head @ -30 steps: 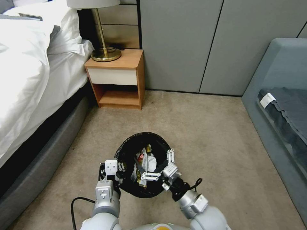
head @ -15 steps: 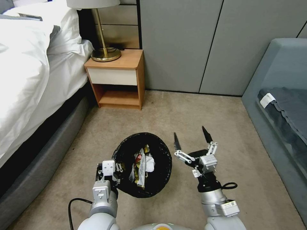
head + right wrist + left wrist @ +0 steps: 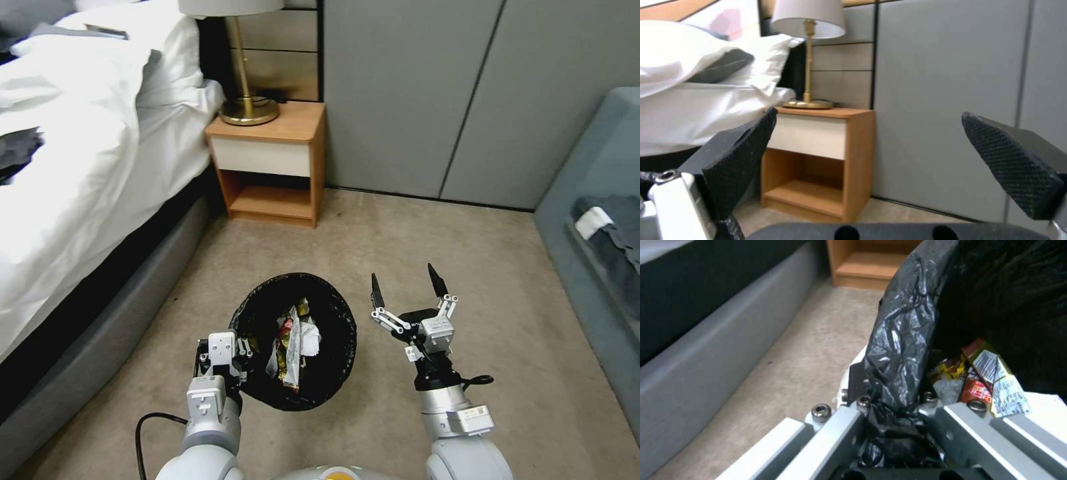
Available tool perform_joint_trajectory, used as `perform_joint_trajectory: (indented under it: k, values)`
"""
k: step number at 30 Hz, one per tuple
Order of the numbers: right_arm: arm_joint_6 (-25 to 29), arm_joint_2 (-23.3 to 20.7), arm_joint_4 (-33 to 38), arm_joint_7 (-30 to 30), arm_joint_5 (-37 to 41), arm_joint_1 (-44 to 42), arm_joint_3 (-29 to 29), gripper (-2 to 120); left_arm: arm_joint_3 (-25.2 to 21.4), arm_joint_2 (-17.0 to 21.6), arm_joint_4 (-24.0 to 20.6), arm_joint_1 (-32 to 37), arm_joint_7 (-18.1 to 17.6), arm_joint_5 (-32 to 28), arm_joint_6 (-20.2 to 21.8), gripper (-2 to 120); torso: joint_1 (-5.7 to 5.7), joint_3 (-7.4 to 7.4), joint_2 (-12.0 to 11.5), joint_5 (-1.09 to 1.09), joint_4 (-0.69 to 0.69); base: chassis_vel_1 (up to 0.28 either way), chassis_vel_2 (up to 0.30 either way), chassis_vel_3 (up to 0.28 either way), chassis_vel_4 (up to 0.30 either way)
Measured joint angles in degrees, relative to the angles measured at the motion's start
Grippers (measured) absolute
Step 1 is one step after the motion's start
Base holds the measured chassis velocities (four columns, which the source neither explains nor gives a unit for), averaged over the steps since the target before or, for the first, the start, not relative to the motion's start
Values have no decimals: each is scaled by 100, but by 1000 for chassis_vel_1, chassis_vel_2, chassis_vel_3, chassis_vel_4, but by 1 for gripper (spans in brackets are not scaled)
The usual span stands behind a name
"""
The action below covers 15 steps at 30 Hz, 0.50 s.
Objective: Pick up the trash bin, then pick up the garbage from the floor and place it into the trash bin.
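So the floor (image 3: 413, 240) is a beige-tan short-pile carpet, running up to flat grey wall panels (image 3: 413, 93) at the back. On the left there's a bed with rumpled white bedding (image 3: 80, 160) on a grey padded base, and next to it a small wooden nightstand (image 3: 273, 167) with a white drawer front and an open shelf below. A brass-stemmed lamp with a pale shade (image 3: 243, 80) stands on top of it. On the right edge sits a grey-blue upholstered sofa (image 3: 600, 220).

The small round trash bin lined with a black plastic bag (image 3: 313, 393) is low in the middle of the head view, in front of the robot. Inside it lies the garbage (image 3: 293, 340): red-and-yellow snack wrappers and crumpled white tissue.

The left gripper (image 3: 223, 350) is at the bin's near-left rim. The left wrist view is what really shows it: the fingers are clamped on the folded-over black bag at the rim, with the wrappers (image 3: 991, 380) just inside.

The right gripper (image 3: 407, 293) hangs in the air just right of the bin, not touching it, its black-tipped fingers spread wide and holding nothing. The right wrist view looks between those textured pads (image 3: 742, 163) straight at the nightstand and lamp.
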Motion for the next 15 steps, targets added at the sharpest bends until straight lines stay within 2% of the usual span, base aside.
perform_joint_trajectory:
  k: [15]
  values:
    - [-6, 14, -44, -61, -20, 16, -12, 100, -31, 2, -59, -11, -6, -46, 28, 0, 0, 0, 0, 0, 0, 118, 121, 119, 116]
